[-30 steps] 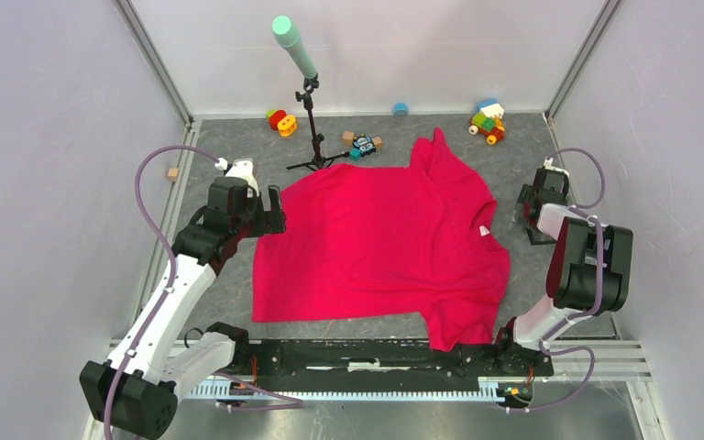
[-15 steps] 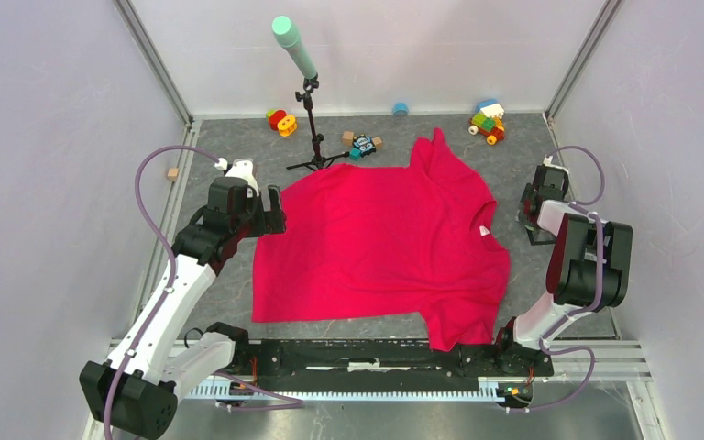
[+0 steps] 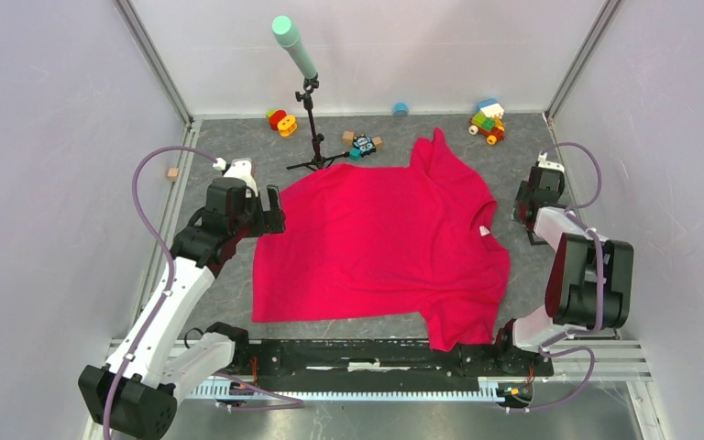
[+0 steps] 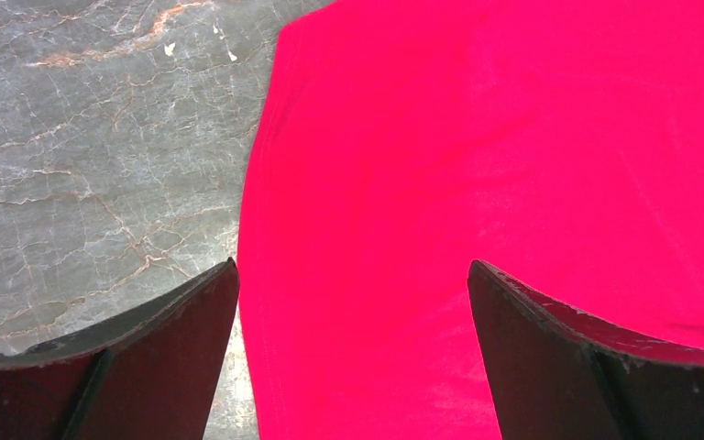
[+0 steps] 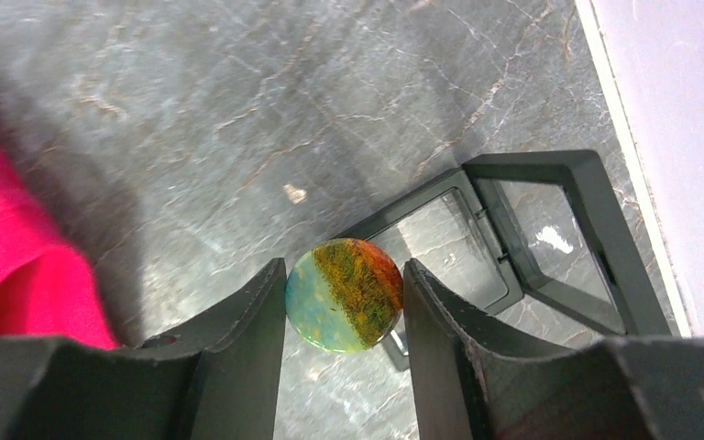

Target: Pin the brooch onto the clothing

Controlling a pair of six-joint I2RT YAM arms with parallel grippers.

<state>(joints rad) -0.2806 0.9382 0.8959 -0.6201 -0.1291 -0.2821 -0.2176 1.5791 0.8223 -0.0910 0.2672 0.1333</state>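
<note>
Right gripper (image 5: 344, 275) is pinching a small round brooch with a blue-green, yellow and orange face (image 5: 344, 295) by its edges, its jaws about half open and pressing against the disc. It is holding the brooch just beside an open black display frame with clear panes (image 5: 550, 229). That arm is reaching forward along the right side, elbow raised and wrist pointing down, near the collar end of the large red-pink fabric T-shirt (image 3: 376, 243). Left gripper (image 3: 273, 209) is hovering over the shirt's left edge with its jaws standing wide apart, gripping nothing, while its arm is stretching diagonally from the near-left base.

Only the right wrist view is showing the brooch; from above, the gripper body is hiding it. The left wrist view is showing red cloth between the fingers and bare surface beside it.

The shirt is lying flat on a dark grey marbled mat (image 3: 220, 147), with pale lilac walls enclosing it. A black tripod stand with a green-tipped microphone (image 3: 307, 101) and small coloured toy blocks (image 3: 488, 121) are sitting along the far edge.
</note>
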